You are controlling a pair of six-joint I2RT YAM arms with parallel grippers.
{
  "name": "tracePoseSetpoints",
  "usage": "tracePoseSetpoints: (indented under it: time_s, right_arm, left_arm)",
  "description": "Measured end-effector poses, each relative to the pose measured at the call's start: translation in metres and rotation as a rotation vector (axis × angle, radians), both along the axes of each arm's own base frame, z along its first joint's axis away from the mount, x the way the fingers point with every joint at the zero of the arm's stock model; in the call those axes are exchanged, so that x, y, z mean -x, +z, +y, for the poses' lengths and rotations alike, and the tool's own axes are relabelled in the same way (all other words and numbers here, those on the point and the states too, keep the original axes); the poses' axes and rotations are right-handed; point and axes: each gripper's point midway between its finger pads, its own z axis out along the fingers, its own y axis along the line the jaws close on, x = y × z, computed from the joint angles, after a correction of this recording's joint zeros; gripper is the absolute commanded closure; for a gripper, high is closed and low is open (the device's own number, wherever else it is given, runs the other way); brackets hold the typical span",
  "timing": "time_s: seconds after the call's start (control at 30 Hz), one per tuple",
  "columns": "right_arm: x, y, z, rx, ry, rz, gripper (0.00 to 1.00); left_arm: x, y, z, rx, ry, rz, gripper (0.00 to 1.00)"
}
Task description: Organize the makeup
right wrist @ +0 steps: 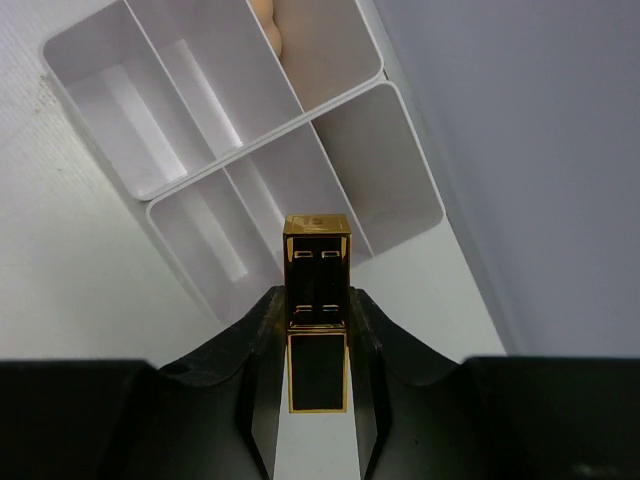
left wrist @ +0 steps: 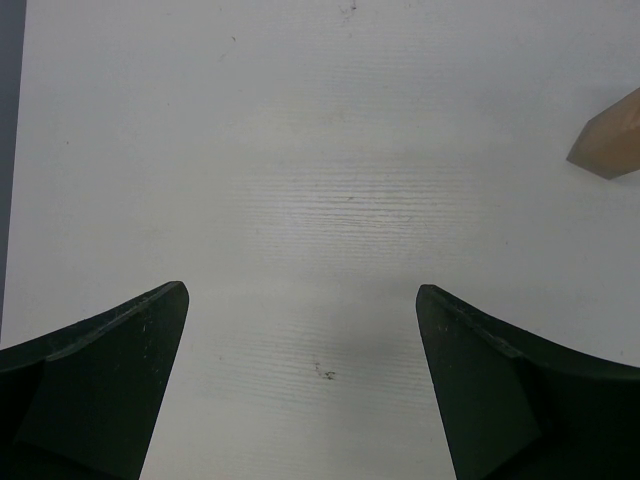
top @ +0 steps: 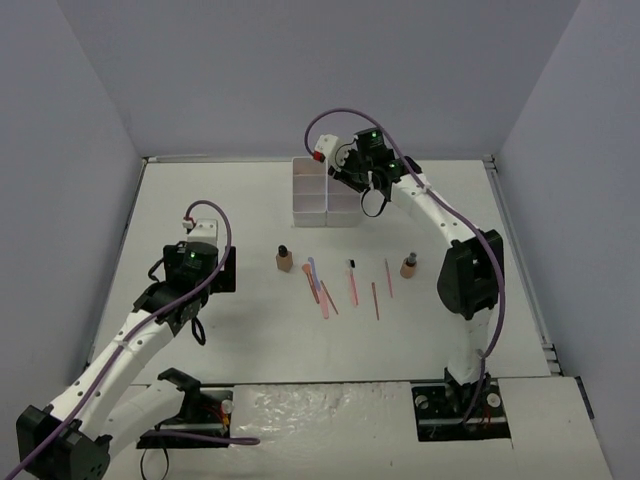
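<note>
Gold-black tube (right wrist: 318,275) — in right gripper (right wrist: 318,318)

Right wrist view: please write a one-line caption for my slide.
The right gripper holds a black-and-gold tube over the white compartment box, where one peach sponge lies in a compartment.

- No word, brand, number or sign can be read in any of the three views.
- The black-and-gold tube (right wrist: 318,312) bears raised rectangular blocks on its gold part in the right wrist view; they do not read as letters.
- The two tan bottles (top: 285,261) (top: 408,266) are too small in the top view for any print on them to be made out.
</note>
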Motion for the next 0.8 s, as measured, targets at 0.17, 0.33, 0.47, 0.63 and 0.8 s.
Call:
tracePoseSetpoints:
  time_s: [0.17,0.33,0.47,0.63,0.8]
  right_arm:
    - [-0.036,-0.003,0.01,0.082,0.067,-0.081,1.0]
    - [-0.056,-0.007,0.015,0.149,0.092,-0.14,0.99]
    - [-0.064,-0.02,0.014,0.201,0.102,-0.149,0.97]
    - [-0.071,-0.041,0.014,0.25,0.109,-0.149,0.92]
    - [-0.079,-0.053,0.013,0.282,0.105,-0.164,0.87]
  left_arm:
    - [0.0,0.0,0.002,-0.01,0.006,-0.002,0.03]
    - [0.0,0.001,0.004,-0.016,0.014,-0.006,0.03]
    - [0.0,0.002,0.005,-0.018,0.017,-0.007,0.03]
    - [0.0,0.001,0.004,-0.019,0.016,-0.005,0.03]
    - [-0.001,-0.003,0.004,-0.027,0.016,0.011,0.03]
